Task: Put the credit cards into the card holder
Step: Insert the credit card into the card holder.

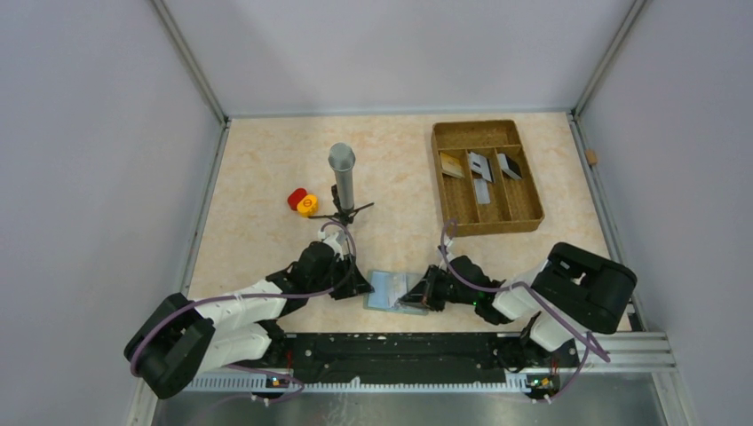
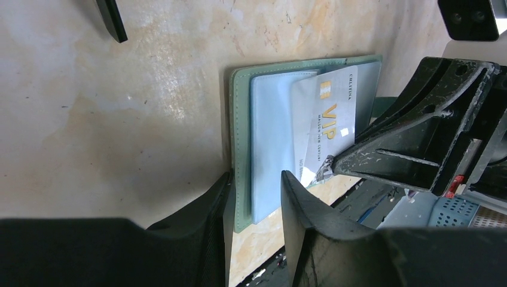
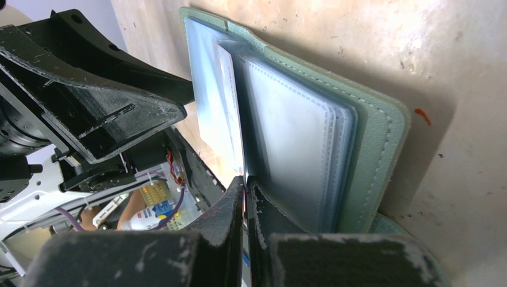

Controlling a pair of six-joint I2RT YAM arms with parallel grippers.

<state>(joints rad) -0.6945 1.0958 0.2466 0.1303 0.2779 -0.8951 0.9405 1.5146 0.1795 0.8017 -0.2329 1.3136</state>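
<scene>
Bottom centre of the overhead view, right by the arm bases: both arms crowd over the card holder, which lies open on the table. The right gripper is clenched tight on a corner of the silver VIP card. That card lies at a slant across the light blue panel, and I can't tell whether any edge has entered a pocket.

The left gripper has its jaws apart and straddles the holder's edge. One finger is outside the green border, the other is over the blue panel, and nothing is pinched.

The trick here, I'd say, is for the left arm to pin the panel flat so it can't skate. The right arm should square the card to the pocket mouth, lead with one corner and slide it in low and shallow. It should let go only once the card is seated.

Further up, right of centre, more credit cards wait in the brown tray, well apart from the action.
</scene>
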